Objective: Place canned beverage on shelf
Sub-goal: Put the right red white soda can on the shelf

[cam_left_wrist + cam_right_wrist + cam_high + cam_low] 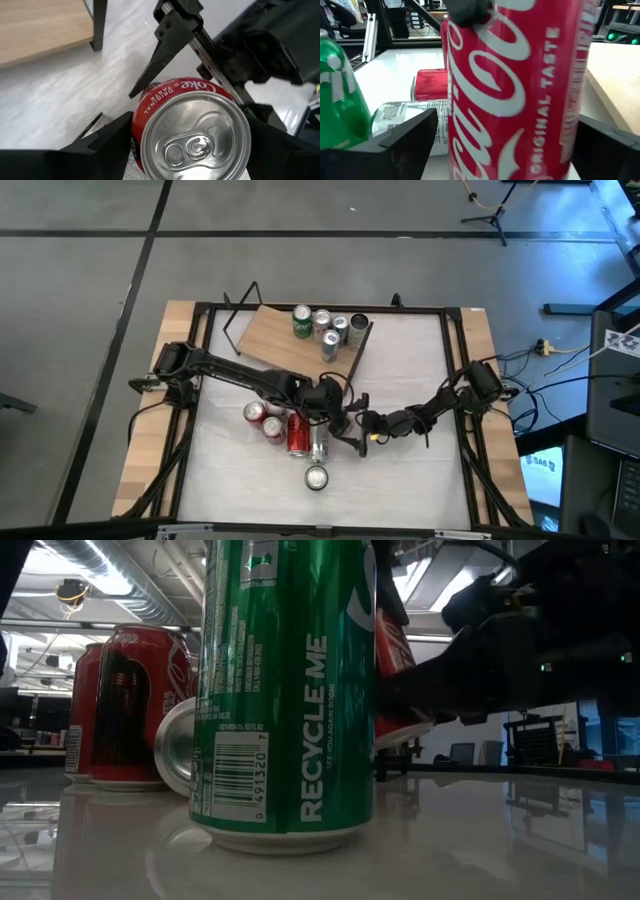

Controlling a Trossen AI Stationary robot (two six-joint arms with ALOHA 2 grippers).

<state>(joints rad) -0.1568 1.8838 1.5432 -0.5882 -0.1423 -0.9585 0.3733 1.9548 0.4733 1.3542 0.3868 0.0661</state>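
A red Coke can (192, 132) stands upright between the fingers of my left gripper (322, 402), which is shut on it from above; the can is hidden under that gripper in the high view. My right gripper (352, 423) is open and level. Its fingers (410, 137) stand on either side of the same can (515, 90), and I cannot tell whether they touch it. The wooden shelf (285, 335) stands on thin black wire supports at the far middle, with several cans (325, 325) on it. My left gripper pinches the red can's round wall (142, 117) between its two fingers, near the can's top. The fingers (102, 142) point down from above, one on each side. The can is roughly upright, top up, and in the low view its bottom (400, 725) is clear of the table.
A green can (316, 477) stands near the front edge and fills the low view (285, 690). A silver can (318, 445) and a red can (298, 435) lie on their sides beside it. Three red cans (262, 420) stand to the left. A black frame (455, 315) borders the table.
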